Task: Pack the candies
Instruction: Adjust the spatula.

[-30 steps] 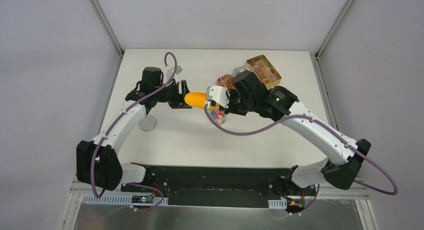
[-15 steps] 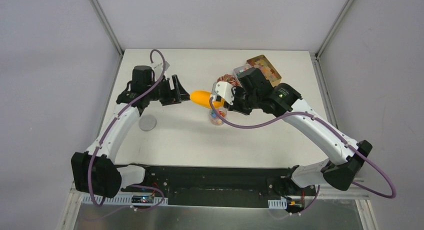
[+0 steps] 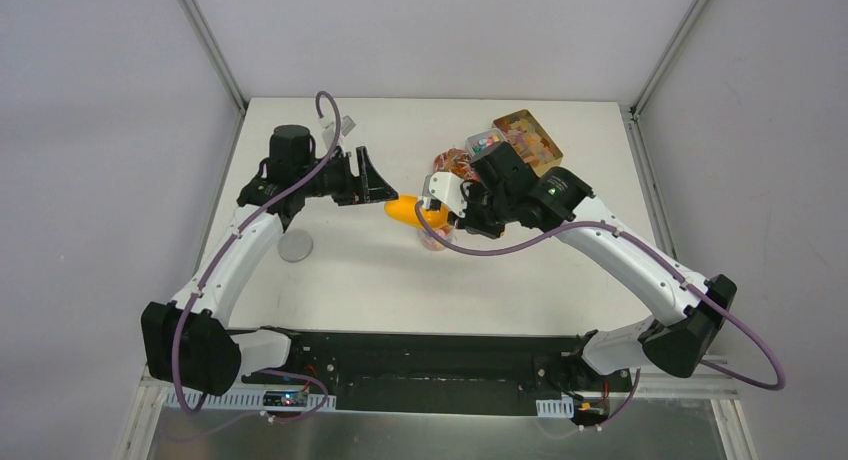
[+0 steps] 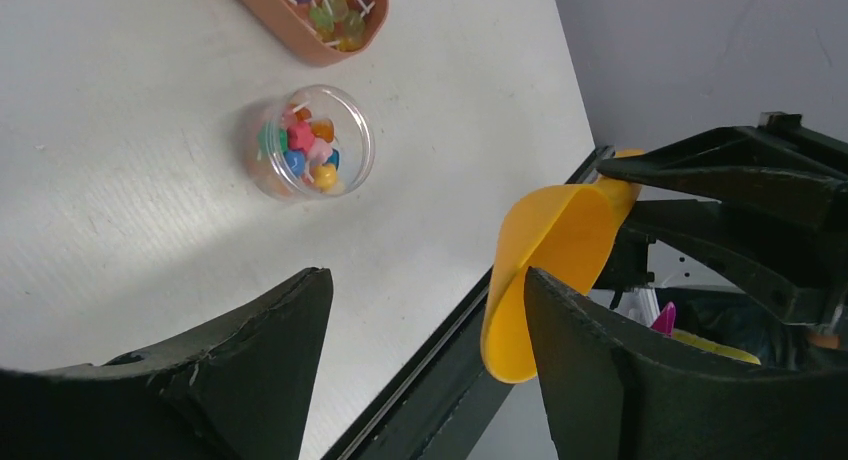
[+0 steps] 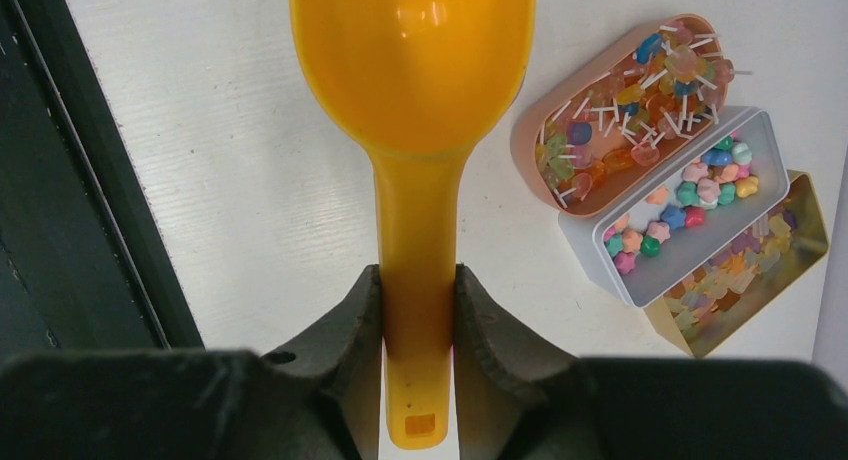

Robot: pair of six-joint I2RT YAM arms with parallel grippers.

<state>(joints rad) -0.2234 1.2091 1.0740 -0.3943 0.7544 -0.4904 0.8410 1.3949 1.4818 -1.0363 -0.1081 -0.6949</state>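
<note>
Right arm bends in above the clear cup (image 4: 358, 130) of candies (image 4: 300, 150), right gripper (image 5: 418, 300) clamped on the orange scoop (image 5: 415, 80) handle; left arm stretches beside the cup, left gripper (image 4: 428, 280) gaping, empty

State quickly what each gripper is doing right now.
Left gripper: open, holding nothing.
Right gripper: closed on the handle of the orange scoop.

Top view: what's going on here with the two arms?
The right gripper is shut on the handle of an orange scoop, whose bowl looks empty. The left gripper is open and holds nothing, its fingers close to the scoop's bowl. A small clear cup on the table already holds some candies.
</note>
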